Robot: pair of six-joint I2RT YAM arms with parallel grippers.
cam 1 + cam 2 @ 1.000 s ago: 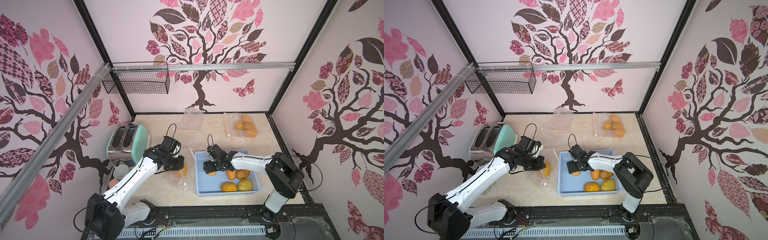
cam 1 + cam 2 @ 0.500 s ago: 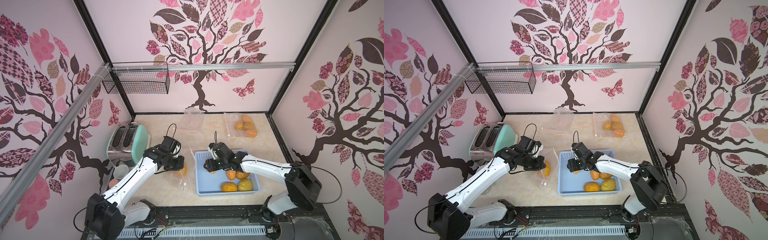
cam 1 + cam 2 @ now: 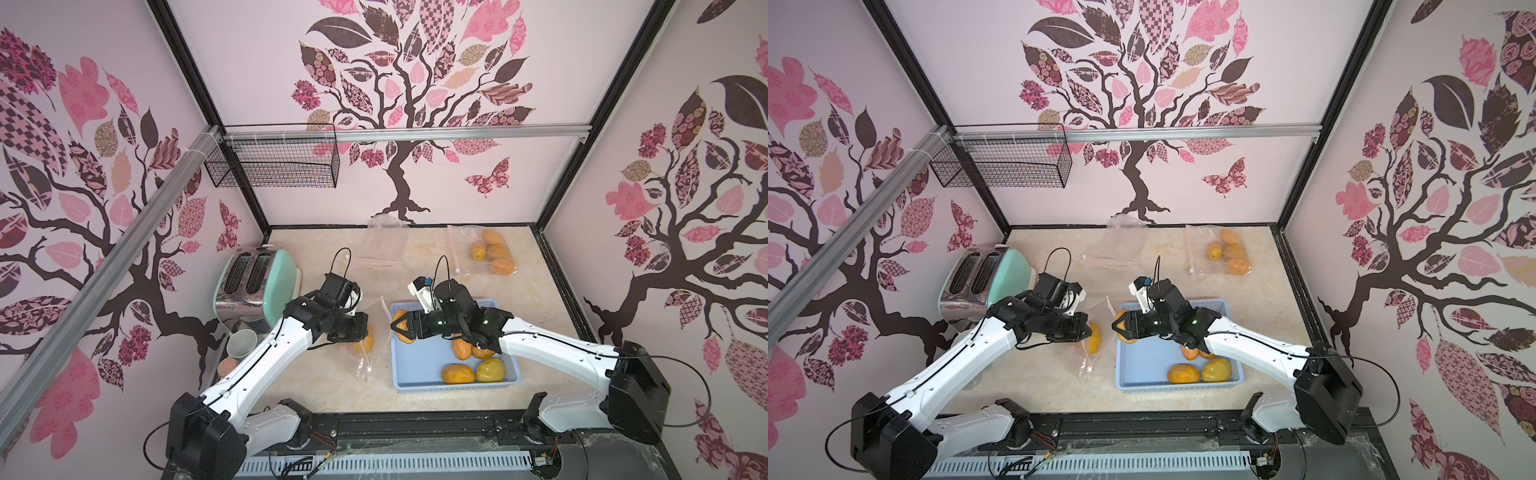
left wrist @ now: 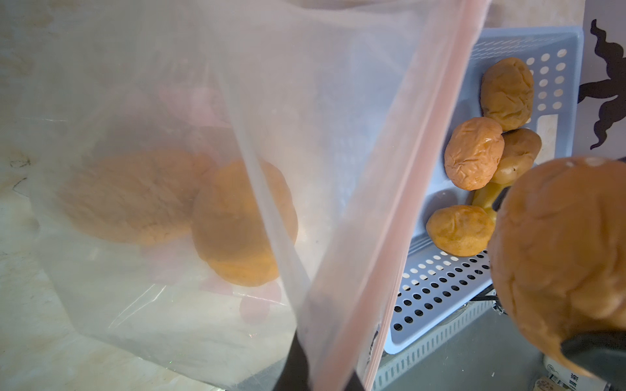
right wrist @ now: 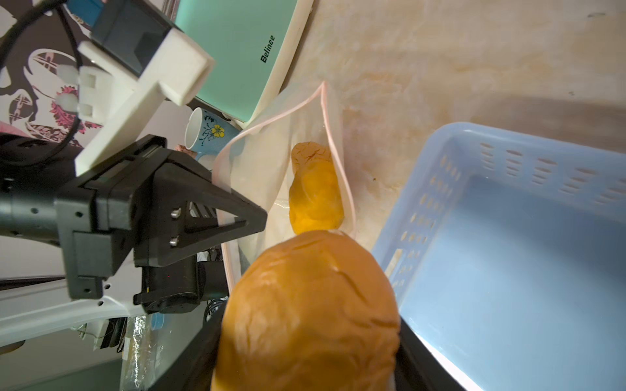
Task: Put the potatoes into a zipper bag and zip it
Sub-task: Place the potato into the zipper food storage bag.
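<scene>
One potato [image 3: 405,333], a lumpy oval with wrinkled orange-brown skin, is clamped between the jaws of the right gripper [image 3: 397,328]. It hangs in the air over the left rim of the basket [image 3: 457,387], just beside the mouth of the zipper bag [image 3: 369,359] and not inside it. Bag is thin clear film with a pink zip strip, lying on the counter [image 3: 540,299] between toaster [image 3: 257,286] and basket. Left wrist view shows two blurred orange potatoes [image 4: 135,196] through the film; top views show only one clearly. Left gripper [image 3: 361,329] is closed on one side of the bag's rim, lifting it so the mouth stands open as a loop facing the basket. Basket is pale blue perforated plastic, rectangular. In both top views four potatoes lie in it: three wrinkled orange-brown and one smoother yellow-green potato [image 3: 490,370], with two of the orange ones partly under the right arm. A second clear bag [image 3: 463,239] at the back right of the counter holds four more. A third bag [image 3: 384,232], crumpled, sits at back centre. Right arm reaches low from front right across the basket, gripper level, pointing at the left one. Left arm slopes up from front left, wrist bent, gripper pointing right. Tips near, not touching.
</scene>
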